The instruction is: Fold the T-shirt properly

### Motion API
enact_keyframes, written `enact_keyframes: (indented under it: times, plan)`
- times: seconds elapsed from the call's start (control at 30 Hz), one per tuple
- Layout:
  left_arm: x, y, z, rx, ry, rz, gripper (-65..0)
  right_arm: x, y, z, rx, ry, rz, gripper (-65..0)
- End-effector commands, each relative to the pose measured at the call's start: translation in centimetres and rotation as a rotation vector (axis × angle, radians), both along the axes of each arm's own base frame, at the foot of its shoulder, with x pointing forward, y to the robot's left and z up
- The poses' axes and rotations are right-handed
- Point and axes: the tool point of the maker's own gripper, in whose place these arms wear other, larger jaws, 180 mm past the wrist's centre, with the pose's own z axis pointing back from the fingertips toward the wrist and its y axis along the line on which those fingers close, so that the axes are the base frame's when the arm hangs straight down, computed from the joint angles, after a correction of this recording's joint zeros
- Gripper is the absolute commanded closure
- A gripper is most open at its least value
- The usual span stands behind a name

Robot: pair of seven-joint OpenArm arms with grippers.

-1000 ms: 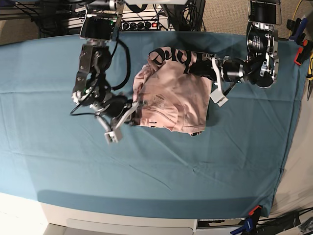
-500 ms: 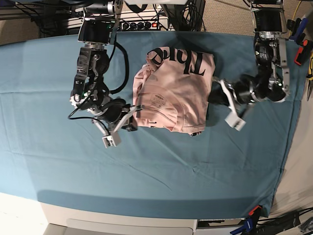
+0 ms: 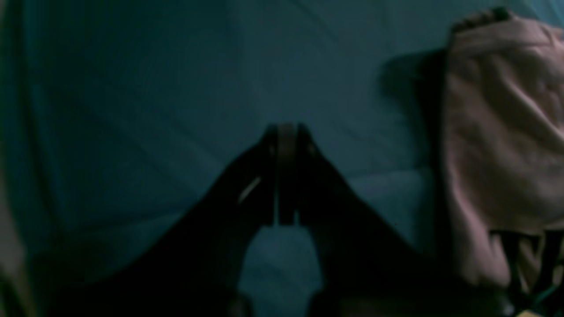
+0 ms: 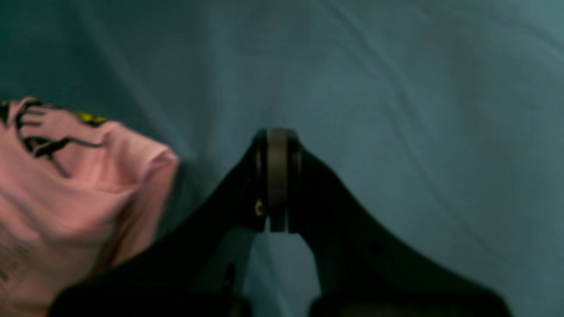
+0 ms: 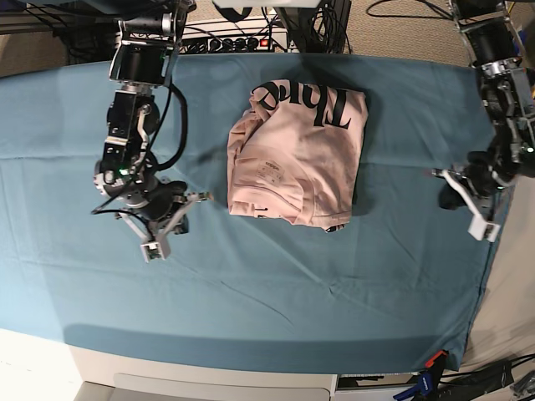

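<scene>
The pale pink T-shirt lies folded into a compact rectangle on the teal cloth, its black lettering showing along the far edge. My left gripper is shut and empty, well off to the right of the shirt near the cloth's right edge. In the left wrist view its closed tips hover over bare cloth, with the T-shirt at the right. My right gripper is shut and empty, left of the shirt. In the right wrist view its closed tips are over cloth, with the T-shirt at the left.
The teal table cloth covers the table, with creases in front. A power strip and cables sit behind the far edge. A clamp holds the cloth's front right corner. The cloth ends near the right border.
Both arms have drawn away from the T-shirt, the left gripper outward to the right and the right gripper outward to the left. The shirt's lettered top fold now lies flat and uncovered.
</scene>
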Motion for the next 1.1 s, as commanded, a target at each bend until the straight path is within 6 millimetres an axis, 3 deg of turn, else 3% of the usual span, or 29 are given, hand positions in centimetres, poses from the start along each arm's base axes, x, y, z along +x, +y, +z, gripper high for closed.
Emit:
enact_keyframes:
  times: [0.0,0.23,0.37,0.6,0.77,0.97,1.07]
  plan:
    - [0.9,1.2,2.0,0.02,-0.064,0.014,0.0,1.3,-0.9,2.2,0.007,-0.076,-0.025,0.0]
    - [0.2,5.6,2.5,0.098,-0.048,0.139,0.0,-0.2,-7.3,2.2,0.065,-0.06,-0.22,0.0]
    - [-1.4,7.4,1.8,0.134,-0.01,0.17,0.0,-1.9,-10.0,1.8,0.127,-0.038,-0.288,0.0]
    - [-6.6,10.1,-0.7,0.135,0.125,0.235,0.0,-8.7,-14.1,-0.1,0.054,0.099,-0.33,0.0]
    - [-11.8,11.0,-2.3,0.113,0.224,0.25,0.0,-15.6,-14.5,-0.8,-0.086,0.184,-0.295,0.0]
    - [-18.6,12.3,-2.9,0.117,0.337,0.289,0.0,-23.8,-12.9,-0.3,-0.21,0.291,-0.214,0.0]
    - [-21.9,11.8,-3.9,0.108,0.415,0.263,0.0,-27.0,-12.4,-0.8,-0.228,0.358,-0.194,0.0]
